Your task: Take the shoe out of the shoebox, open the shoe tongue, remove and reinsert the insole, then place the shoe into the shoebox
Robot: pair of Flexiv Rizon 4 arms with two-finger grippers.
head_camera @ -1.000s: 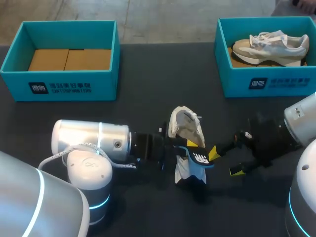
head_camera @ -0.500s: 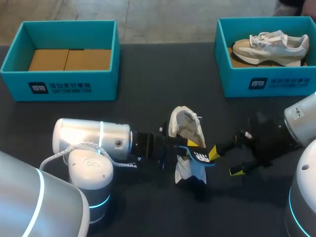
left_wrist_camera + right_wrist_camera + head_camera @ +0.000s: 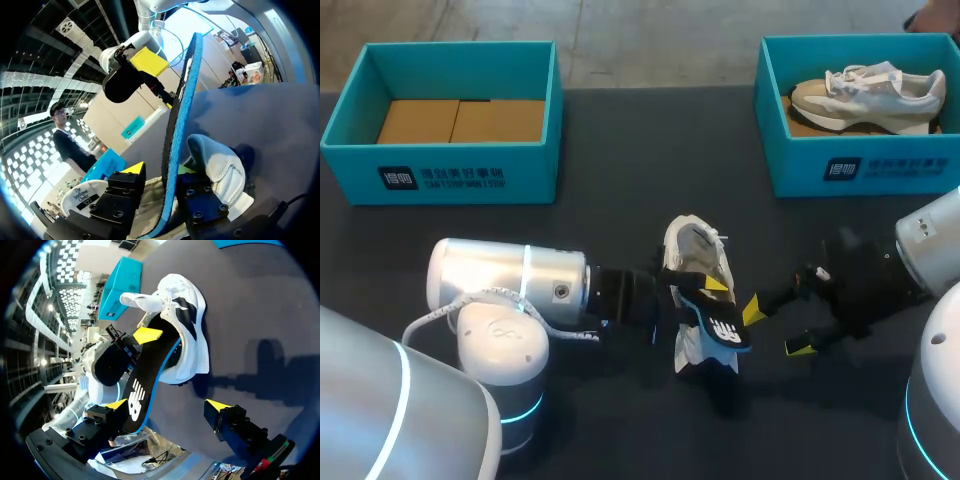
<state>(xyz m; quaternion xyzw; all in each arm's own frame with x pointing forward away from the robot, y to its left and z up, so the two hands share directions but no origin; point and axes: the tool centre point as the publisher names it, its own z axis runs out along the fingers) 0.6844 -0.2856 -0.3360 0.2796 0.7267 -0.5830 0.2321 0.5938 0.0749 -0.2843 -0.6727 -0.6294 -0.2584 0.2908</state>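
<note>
A white and beige shoe (image 3: pixel 695 262) stands tipped up on the dark table (image 3: pixel 620 150) at the middle. A black insole with a blue underside (image 3: pixel 718 320) sticks out of it toward the front right. My left gripper (image 3: pixel 697 290) is at the shoe's opening. In the left wrist view the insole (image 3: pixel 176 140) stands edge-on between that gripper's (image 3: pixel 160 169) parted fingers, with a gap on one side. My right gripper (image 3: pixel 778 328) is wide open just right of the insole's free end. In the right wrist view the insole (image 3: pixel 139 390) lies beside one fingertip of that gripper (image 3: pixel 167 405), ahead of which is the shoe (image 3: pixel 185 325).
An open teal shoebox (image 3: pixel 440 175) with brown cardboard inside sits at the back left. A second teal shoebox (image 3: pixel 850 165) at the back right holds another beige shoe (image 3: pixel 870 88). Both arms' bulky links fill the table's front corners.
My left gripper's fingers have spread apart, and the insole's free end has dropped lower and tilted toward the front. The right arm has stayed where it was.
</note>
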